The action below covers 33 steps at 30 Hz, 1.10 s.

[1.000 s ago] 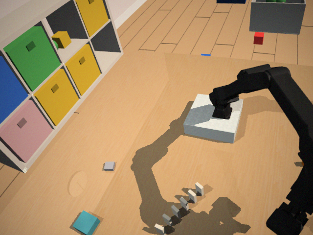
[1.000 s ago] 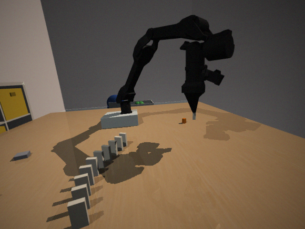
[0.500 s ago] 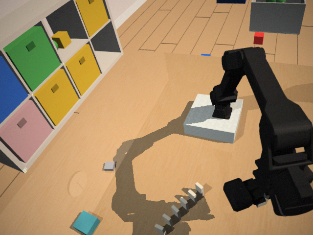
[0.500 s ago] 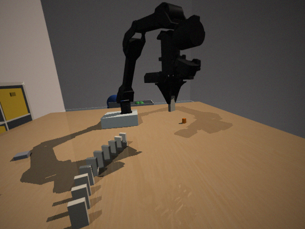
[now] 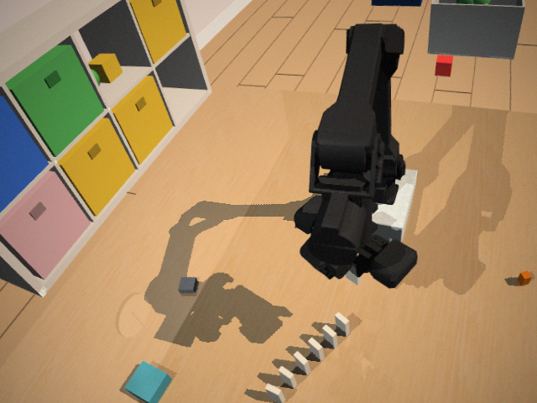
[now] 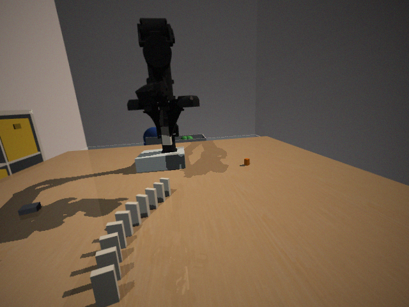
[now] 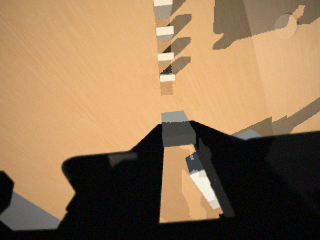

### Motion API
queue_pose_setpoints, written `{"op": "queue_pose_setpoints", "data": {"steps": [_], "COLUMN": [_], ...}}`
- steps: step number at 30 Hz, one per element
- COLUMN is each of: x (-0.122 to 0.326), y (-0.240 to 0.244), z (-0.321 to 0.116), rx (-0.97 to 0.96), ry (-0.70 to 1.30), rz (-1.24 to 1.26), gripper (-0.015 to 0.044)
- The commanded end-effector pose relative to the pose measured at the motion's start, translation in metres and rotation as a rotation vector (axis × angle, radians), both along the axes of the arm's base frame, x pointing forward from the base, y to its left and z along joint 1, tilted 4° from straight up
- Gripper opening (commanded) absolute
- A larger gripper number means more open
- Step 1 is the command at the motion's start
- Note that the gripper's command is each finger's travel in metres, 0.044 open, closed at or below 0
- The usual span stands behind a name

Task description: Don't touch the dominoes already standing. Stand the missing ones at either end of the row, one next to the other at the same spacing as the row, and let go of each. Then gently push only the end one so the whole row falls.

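Note:
My gripper (image 5: 351, 268) (image 6: 166, 129) (image 7: 175, 126) is shut on a pale domino (image 5: 353, 276) (image 6: 167, 139) (image 7: 173, 117). It holds it upright in the air, beyond the far end of the standing row, and in the wrist view roughly in line with it. The row of several pale dominoes runs diagonally across the table. Its far-end domino (image 5: 341, 323) (image 6: 164, 185) (image 7: 167, 78) stands nearest the gripper. Its near-end domino (image 6: 105, 285) stands at the front of the exterior view; the top view cuts off that end of the row. The fingers partly hide the held domino.
The arm's pale base block (image 5: 397, 201) (image 6: 158, 164) is behind the gripper. A dark grey block (image 5: 188, 285) (image 6: 30, 208) and a teal block (image 5: 148, 381) lie left of the row. A small orange block (image 5: 524, 278) (image 6: 246, 162) is at the right. A cube shelf stands at the left.

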<state>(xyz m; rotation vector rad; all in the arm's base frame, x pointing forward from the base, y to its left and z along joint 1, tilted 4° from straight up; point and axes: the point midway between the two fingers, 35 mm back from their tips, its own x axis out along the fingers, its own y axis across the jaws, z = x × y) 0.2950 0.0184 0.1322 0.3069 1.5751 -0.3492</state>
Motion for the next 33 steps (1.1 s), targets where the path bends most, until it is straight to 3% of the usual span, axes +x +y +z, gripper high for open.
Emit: {"op": "queue_pose_setpoints", "data": {"steps": [1, 27, 33], "x": [-0.004, -0.008, -0.010], "y": [0.000, -0.003, -0.003], "z": [-0.004, -0.127, -0.134], "rx": [-0.004, -0.005, -0.004], "ry": [0.006, 0.006, 0.006], "rz": [-0.027, -0.025, -0.027], "gripper": [0.0107, 0.0107, 0.0107]}}
